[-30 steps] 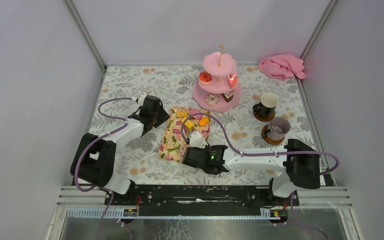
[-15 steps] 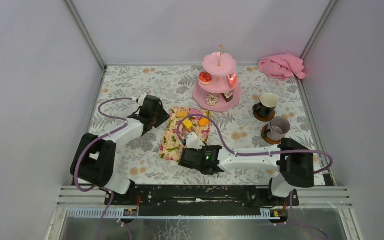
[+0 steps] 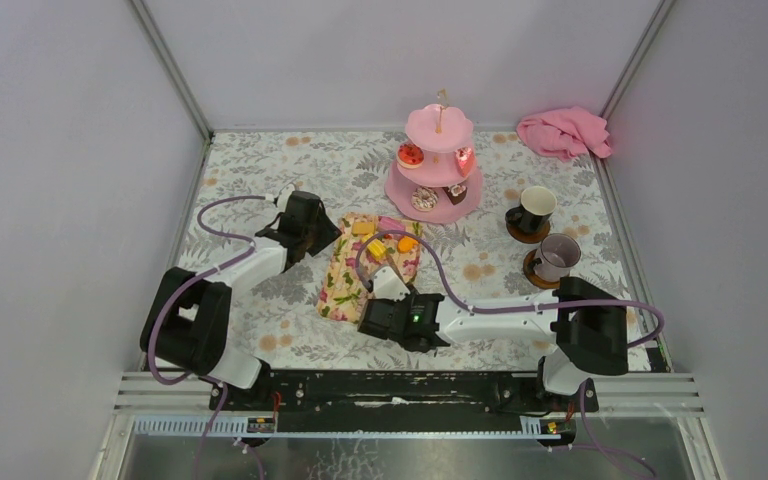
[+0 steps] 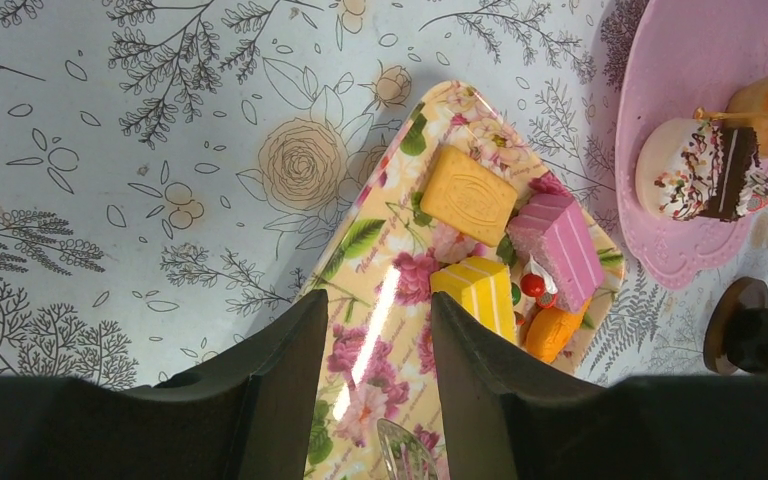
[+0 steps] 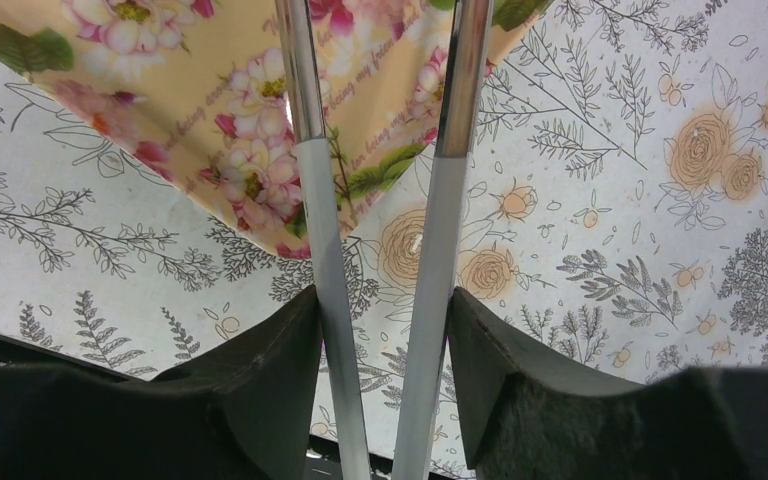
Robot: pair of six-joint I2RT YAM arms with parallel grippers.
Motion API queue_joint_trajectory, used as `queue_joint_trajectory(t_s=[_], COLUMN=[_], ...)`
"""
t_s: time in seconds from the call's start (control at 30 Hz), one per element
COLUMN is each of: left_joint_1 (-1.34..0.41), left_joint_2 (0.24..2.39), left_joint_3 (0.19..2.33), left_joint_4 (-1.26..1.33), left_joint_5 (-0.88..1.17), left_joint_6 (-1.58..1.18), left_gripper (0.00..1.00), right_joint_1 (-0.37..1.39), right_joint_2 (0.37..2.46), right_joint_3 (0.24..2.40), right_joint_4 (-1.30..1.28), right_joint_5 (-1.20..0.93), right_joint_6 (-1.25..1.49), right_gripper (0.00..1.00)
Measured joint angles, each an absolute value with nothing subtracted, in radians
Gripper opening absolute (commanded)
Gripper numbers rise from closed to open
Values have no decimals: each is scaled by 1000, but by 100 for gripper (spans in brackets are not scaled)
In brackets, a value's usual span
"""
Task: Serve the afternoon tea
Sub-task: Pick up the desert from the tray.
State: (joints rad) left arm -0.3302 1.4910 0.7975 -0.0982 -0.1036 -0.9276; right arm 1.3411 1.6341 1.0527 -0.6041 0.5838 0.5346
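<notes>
Toy cakes (image 4: 560, 245) on floral tray (image 4: 360, 240), near tongs (image 5: 310, 200) clenched in right tool (image 5: 380, 300); left tool (image 4: 378, 305) released

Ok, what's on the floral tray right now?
Biscuit, pink cake, yellow cake, orange cake at its far end. From above, the right arm covers part of the near half.

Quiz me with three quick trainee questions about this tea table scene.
1. True or false: the black mug and the grey mug both stand off the floral tray.
2. The pink cloth lies: A) far right corner, B) near left corner, C) on the tray.
3. Fill in: the right gripper holds metal ____.
Key: 1 true; 2 A; 3 tongs.
</notes>
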Motion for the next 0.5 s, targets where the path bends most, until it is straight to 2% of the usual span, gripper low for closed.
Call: queue_joint_trajectory(t_s=[0.5], left_joint_1=[-330], left_joint_2=[1475], left_joint_3=[794], left_joint_4=[-98], left_joint_5=[-93], left_joint_6=[-928], left_gripper=[50], right_joint_1=[1341], right_joint_2=[1696], right_joint_3=[1087], right_joint_4=[-654], right_joint_5=[641], right_joint_6=[569], right_gripper=[54])
